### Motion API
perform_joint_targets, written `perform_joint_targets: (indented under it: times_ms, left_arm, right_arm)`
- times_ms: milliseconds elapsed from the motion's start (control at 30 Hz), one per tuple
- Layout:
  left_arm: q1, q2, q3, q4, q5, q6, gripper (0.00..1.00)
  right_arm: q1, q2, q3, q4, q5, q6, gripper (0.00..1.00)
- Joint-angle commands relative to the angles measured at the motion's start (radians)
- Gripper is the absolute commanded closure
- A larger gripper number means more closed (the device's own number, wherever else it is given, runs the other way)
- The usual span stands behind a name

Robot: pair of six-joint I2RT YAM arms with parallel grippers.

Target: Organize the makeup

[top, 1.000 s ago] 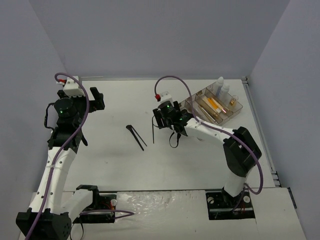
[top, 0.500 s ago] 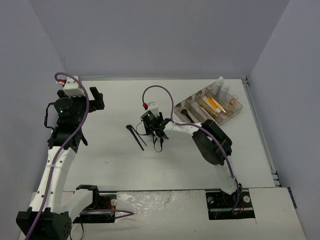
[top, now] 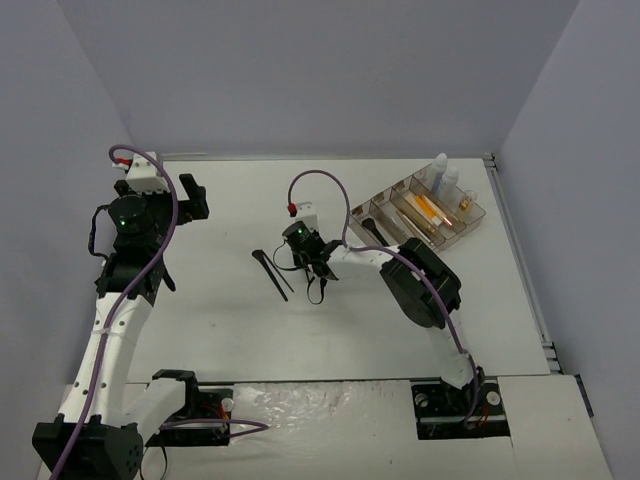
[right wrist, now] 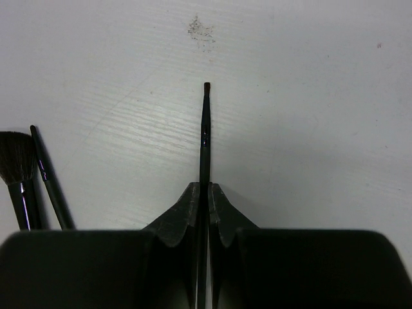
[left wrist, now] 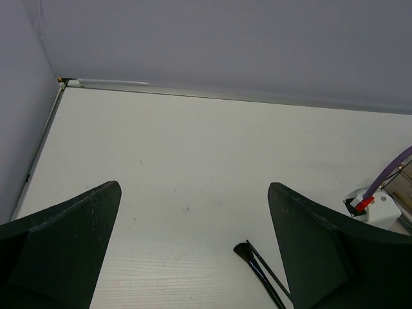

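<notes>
My right gripper [right wrist: 204, 188] is shut on a slim black brush [right wrist: 205, 129], which points forward just above the white table; in the top view this gripper [top: 318, 272] is mid-table. Two more black brushes [top: 270, 270] lie side by side to its left, a fan brush [right wrist: 16, 168] and a thin one [right wrist: 46, 177]; they also show in the left wrist view [left wrist: 259, 270]. Two white bottles [top: 444, 175], an orange tube [top: 430, 209], an amber vial [top: 465, 203] and tan sticks [top: 405, 215] sit in the tray. My left gripper [top: 192, 200] is open and empty at the far left.
The clear divided tray [top: 478, 215] stands at the back right near the table's right edge. The right arm [top: 425, 285] stretches from its base toward the middle. A small dark smudge [right wrist: 201, 29] marks the table ahead of the held brush. Grey walls enclose the table.
</notes>
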Motion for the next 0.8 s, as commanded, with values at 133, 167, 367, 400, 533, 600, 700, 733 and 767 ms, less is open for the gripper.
perform_joint_targets:
  times_ms: [133,167,367,400,533,600,700,733,767]
  left_arm:
    - [0.008,-0.003,0.024,0.087,0.003,-0.014,0.03]
    - [0.008,-0.003,0.024,0.087,0.003,-0.014,0.03]
    - [0.007,0.002,0.024,0.087,0.006,-0.017,0.03]
    - [0.007,0.002,0.024,0.087,0.007,-0.017,0.03]
    - [0.008,0.003,0.024,0.087,0.009,-0.019,0.03]
    - [0.008,0.003,0.022,0.089,0.01,-0.019,0.03]
    - [0.008,0.005,0.022,0.089,0.011,-0.019,0.03]
    - [0.007,0.006,0.022,0.089,0.011,-0.02,0.03]
    - [0.008,0.008,0.022,0.089,0.011,-0.019,0.03]
  right_arm:
    - [-0.033,-0.137,-0.116,-0.054,-0.099,-0.125,1.0]
    - [-0.037,-0.168,-0.122,-0.062,-0.107,-0.155,1.0]
    - [-0.095,-0.393,-0.175,-0.147,-0.157,-0.377,1.0]
    - [-0.122,-0.422,-0.188,-0.168,-0.157,-0.405,1.0]
    - [-0.228,-0.533,-0.236,-0.211,-0.193,-0.577,1.0]
    - [-0.267,-0.559,-0.252,-0.223,-0.187,-0.63,1.0]
    - [-0.339,-0.573,-0.259,-0.228,-0.194,-0.708,1.0]
    - [-0.355,-0.569,-0.255,-0.228,-0.204,-0.731,1.0]
    - [-0.365,-0.564,-0.25,-0.228,-0.211,-0.747,1.0]
